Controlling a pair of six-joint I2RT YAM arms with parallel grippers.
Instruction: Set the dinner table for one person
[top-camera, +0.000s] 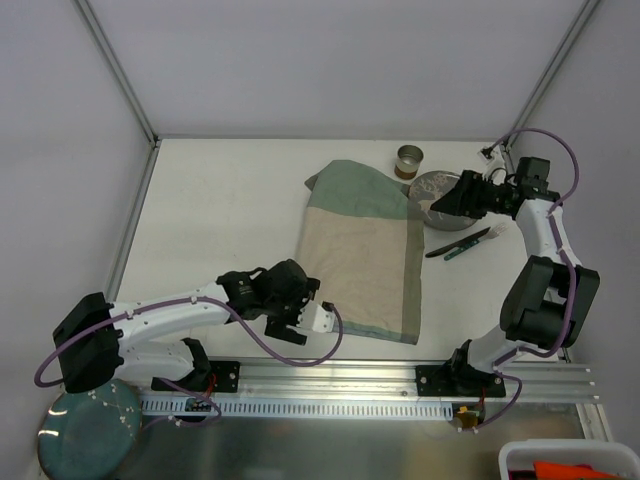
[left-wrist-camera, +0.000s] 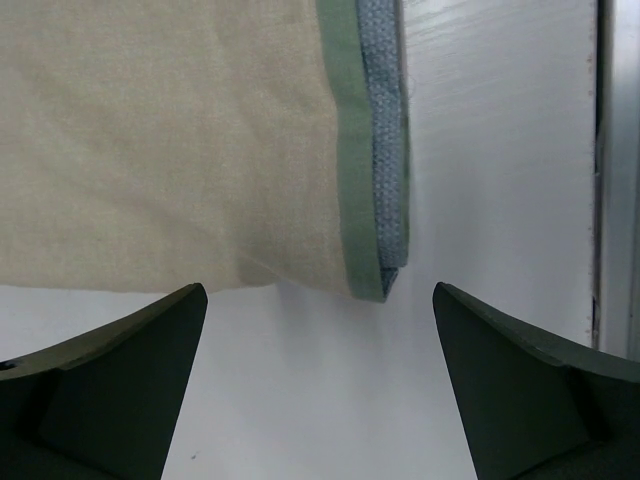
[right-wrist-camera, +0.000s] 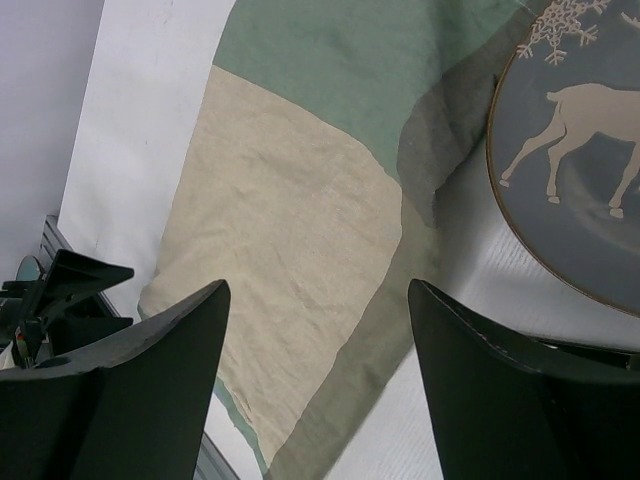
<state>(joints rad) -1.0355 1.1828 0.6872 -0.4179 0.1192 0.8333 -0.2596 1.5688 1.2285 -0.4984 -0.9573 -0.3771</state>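
Note:
The dinner table (top-camera: 220, 220) is a white top with a green-and-beige cloth mat (top-camera: 365, 250) lying in its middle. A grey plate (top-camera: 438, 186) with a deer on it rests at the mat's far right corner, and a small cup (top-camera: 410, 160) stands behind it. Dark-handled cutlery (top-camera: 460, 243) lies to the right of the mat. My left gripper (top-camera: 298, 322) stands open and empty just off the mat's near left corner (left-wrist-camera: 370, 270). Open and empty too, my right gripper (top-camera: 445, 203) hangs above the plate's (right-wrist-camera: 580, 150) near edge and faces across the mat (right-wrist-camera: 290, 230).
Aluminium frame bars (top-camera: 118, 70) edge the table, and a mounting rail (top-camera: 400, 385) runs along its near side. A round green stool (top-camera: 85, 435) sits off the near left corner. A white bin (top-camera: 570, 460) sits off the near right corner.

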